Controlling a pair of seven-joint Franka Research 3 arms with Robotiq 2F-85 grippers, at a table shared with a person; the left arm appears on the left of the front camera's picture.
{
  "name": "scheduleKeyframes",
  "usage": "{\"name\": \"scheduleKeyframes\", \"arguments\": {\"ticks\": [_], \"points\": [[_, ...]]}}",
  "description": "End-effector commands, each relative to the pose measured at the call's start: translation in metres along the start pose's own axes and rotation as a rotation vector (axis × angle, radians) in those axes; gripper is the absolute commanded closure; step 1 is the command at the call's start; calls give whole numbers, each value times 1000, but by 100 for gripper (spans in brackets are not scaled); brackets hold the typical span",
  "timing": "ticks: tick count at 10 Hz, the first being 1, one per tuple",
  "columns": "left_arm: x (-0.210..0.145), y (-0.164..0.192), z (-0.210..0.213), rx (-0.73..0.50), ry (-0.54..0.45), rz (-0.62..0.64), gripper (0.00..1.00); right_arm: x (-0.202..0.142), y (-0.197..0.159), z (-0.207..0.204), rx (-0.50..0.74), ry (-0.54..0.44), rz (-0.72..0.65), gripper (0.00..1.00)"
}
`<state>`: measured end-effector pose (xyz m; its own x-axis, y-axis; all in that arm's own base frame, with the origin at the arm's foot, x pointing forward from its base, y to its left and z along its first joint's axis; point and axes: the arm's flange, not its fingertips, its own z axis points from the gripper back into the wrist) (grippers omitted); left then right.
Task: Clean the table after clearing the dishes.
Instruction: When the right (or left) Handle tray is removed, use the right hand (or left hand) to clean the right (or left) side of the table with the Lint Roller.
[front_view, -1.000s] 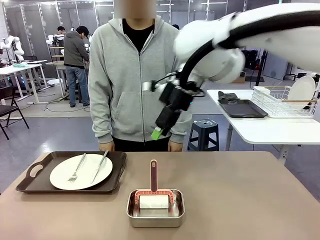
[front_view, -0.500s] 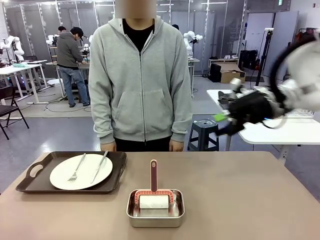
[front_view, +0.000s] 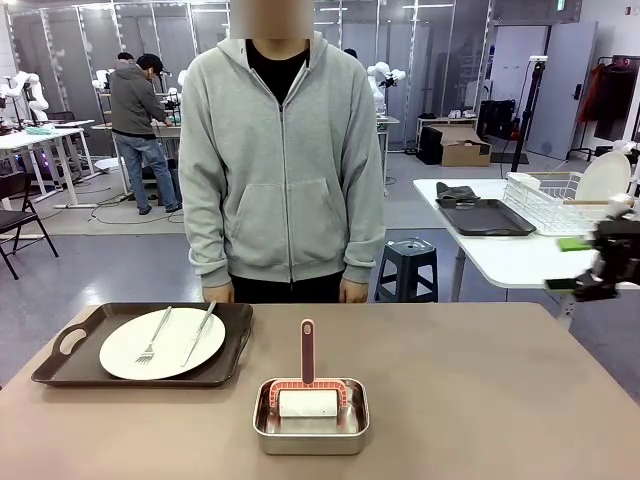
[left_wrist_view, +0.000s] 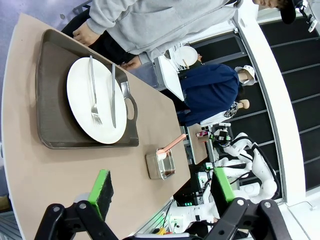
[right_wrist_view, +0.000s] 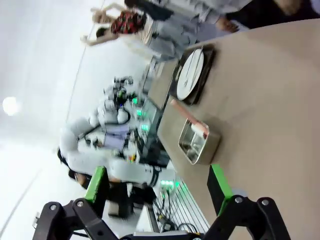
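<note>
The tan table (front_view: 480, 390) holds a dark brown tray (front_view: 60, 365) at the left. On it lies a white plate (front_view: 125, 355) with a fork (front_view: 153, 337) and a knife (front_view: 200, 333). My right gripper (front_view: 570, 265) hangs open and empty past the table's right end, level with the far edge. The left wrist view shows my left gripper (left_wrist_view: 161, 182) open above the table (left_wrist_view: 45, 175), looking at the tray (left_wrist_view: 55, 125), the plate (left_wrist_view: 80, 100) and its cutlery. In the blurred right wrist view, my right gripper (right_wrist_view: 157, 182) stands open above the table (right_wrist_view: 265, 100), far from the plate (right_wrist_view: 190, 75).
A square steel pan (front_view: 311, 428) with a pink-handled roller (front_view: 307, 352) sits front centre. A person (front_view: 280, 160) stands at the far edge, hands low near the tray. To the right, a white side table (front_view: 540, 262) bears a dark tray (front_view: 487, 217) and a wire rack (front_view: 560, 205).
My right arm has swung from in front of the person across to the picture's right edge, its gripper staying open. The tray, plate and pan have not moved.
</note>
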<state>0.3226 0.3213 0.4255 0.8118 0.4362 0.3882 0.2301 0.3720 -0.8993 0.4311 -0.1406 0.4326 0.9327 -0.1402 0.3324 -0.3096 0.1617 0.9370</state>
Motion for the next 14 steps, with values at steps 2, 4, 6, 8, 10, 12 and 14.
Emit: {"name": "scheduleKeyframes", "arguments": {"ticks": [2, 4, 6, 8, 10, 12, 14], "points": [[-1, -1, 3, -4, -4, -7, 0, -39, -20, 67, 16, -229, -33, 0], [-1, -1, 3, -4, -4, -7, 0, -75, -34, 97, -15, -334, -62, 0], [-1, -1, 3, -4, -4, -7, 0, -95, -44, 98, -22, -353, -74, 0], [-1, -1, 3, -4, -4, -7, 0, -91, -47, 111, -17, -340, -109, 0], [-1, -1, 3, -4, -4, -7, 0, -91, -47, 111, -17, -340, -109, 0], [-1, -1, 3, -4, -4, -7, 0, -91, -47, 111, -17, -340, -109, 0], [-1, -1, 3, -4, -4, -7, 0, -91, -47, 111, -17, -340, -109, 0]]}}
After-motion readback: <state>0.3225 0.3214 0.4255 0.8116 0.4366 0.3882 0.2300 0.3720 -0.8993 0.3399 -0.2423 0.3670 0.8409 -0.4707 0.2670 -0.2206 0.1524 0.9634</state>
